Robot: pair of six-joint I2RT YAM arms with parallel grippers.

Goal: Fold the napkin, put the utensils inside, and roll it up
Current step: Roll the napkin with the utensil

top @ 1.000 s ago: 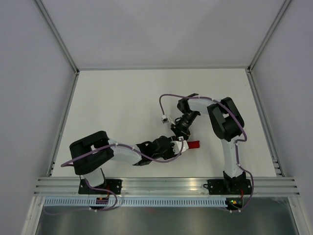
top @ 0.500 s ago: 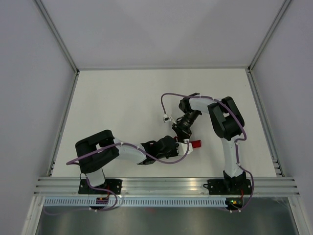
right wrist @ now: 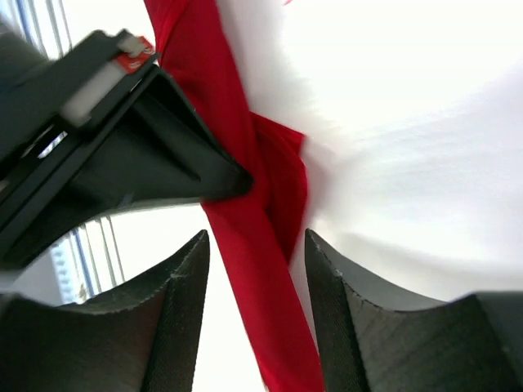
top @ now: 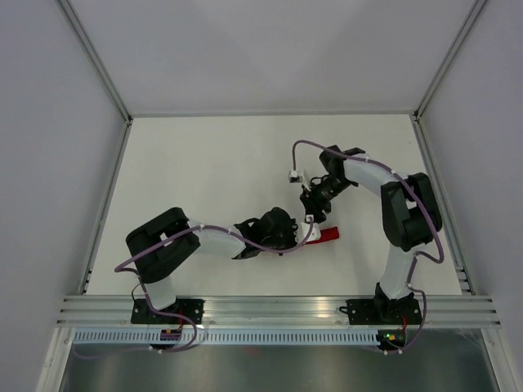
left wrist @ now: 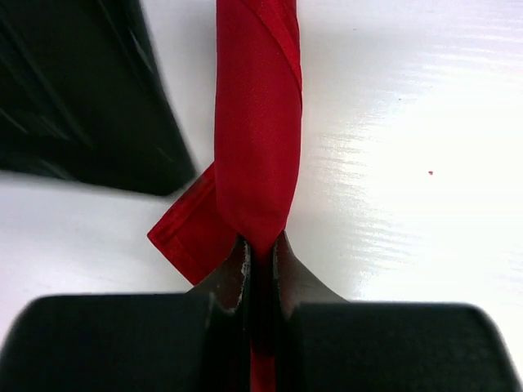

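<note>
The napkin (left wrist: 257, 122) is a tight deep-red roll lying on the white table, with one loose corner sticking out near its middle. My left gripper (left wrist: 261, 245) is shut around the roll's middle. In the top view the napkin (top: 328, 236) pokes out to the right of the left gripper (top: 304, 237). My right gripper (right wrist: 255, 241) hovers over the napkin (right wrist: 245, 269) with its fingers open on either side and not touching it; the top view shows the right gripper (top: 315, 214) just behind the roll. The utensils are hidden.
The left gripper's black body (right wrist: 106, 147) sits close in front of the right fingers. The table (top: 204, 163) is bounded by grey walls and an aluminium rail (top: 278, 310) at the near edge.
The left gripper has shut on the middle of the napkin roll. The right gripper has opened, let go of the roll and drawn back, its arm swinging to the right.
</note>
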